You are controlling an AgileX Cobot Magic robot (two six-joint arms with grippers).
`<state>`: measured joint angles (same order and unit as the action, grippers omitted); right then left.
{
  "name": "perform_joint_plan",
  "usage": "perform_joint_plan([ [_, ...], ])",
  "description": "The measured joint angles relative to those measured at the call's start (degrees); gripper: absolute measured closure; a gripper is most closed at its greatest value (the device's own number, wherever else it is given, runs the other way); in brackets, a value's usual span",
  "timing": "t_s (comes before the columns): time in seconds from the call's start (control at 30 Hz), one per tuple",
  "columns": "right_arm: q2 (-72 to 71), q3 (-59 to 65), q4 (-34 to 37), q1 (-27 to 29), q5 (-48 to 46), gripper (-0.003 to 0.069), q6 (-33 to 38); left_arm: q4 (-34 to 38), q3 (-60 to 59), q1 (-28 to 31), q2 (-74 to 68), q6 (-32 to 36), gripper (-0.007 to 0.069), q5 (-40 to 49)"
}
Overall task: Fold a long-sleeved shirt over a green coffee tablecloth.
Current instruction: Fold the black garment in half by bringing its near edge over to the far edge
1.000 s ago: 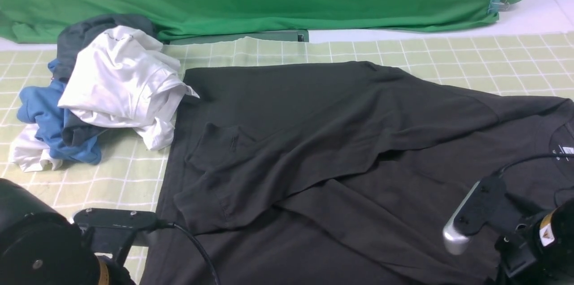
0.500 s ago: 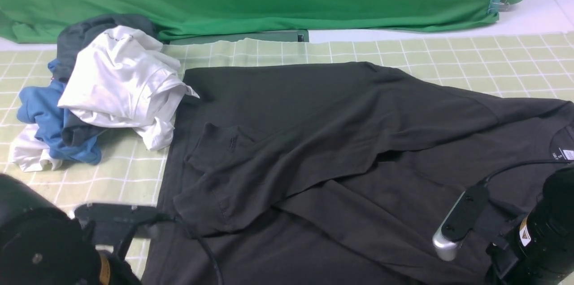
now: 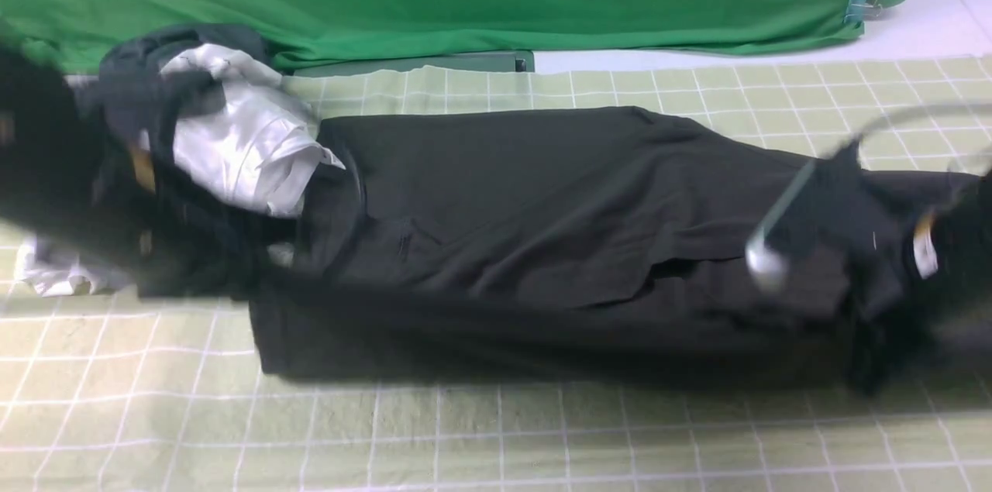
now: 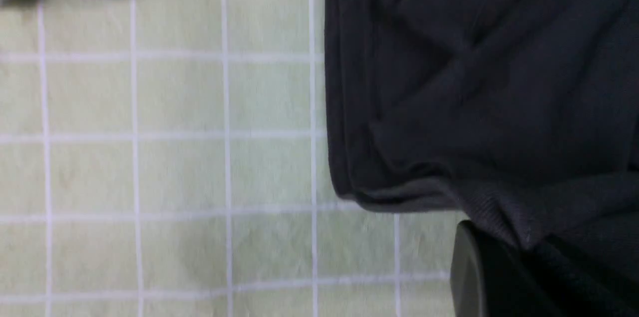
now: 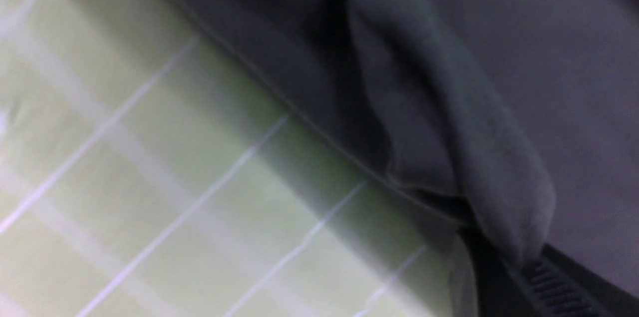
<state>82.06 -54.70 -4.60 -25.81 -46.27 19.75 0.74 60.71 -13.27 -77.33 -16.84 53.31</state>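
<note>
Nearest, bare tablecloth (image 3: 465, 430) now shows where the shirt's (image 3: 542, 228) near half lay a second ago. The left gripper (image 4: 524, 252) and right gripper (image 5: 519, 257), each clamped on a pinch of its near edge, have swung that edge up and away. It hangs from both over the far half, which lies flat under and beyond them, so the lengthwise fold looks half done. Just beyond the left gripper sits the clothes pile (image 3: 248, 159), near enough to snag.

Black shirt (image 3: 504, 205), clothes pile (image 3: 248, 151) on tablecloth (image 3: 542, 438)
</note>
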Motion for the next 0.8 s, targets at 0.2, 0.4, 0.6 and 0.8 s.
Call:
perform_joint_plan([
  [0.2,7.5,-11.7,0.3,5.2,-0.2,0.0631,3.9,2.4,11.4,4.0,-10.4,3.5,0.0606,0.0],
  [0.4,20.8,-29.7,1.0,8.1,-2.0,0.0631,6.2,2.8,26.9,7.6,-25.0,4.0,0.0606,0.1],
  [0.6,32.9,-44.3,1.1,9.0,-4.3,0.0631,7.8,2.6,38.6,8.8,-36.6,4.0,0.0606,1.0],
  [0.8,44.3,-55.7,1.0,9.5,-5.1,0.0632,7.8,2.5,48.0,9.4,-46.8,4.0,0.0606,1.2],
])
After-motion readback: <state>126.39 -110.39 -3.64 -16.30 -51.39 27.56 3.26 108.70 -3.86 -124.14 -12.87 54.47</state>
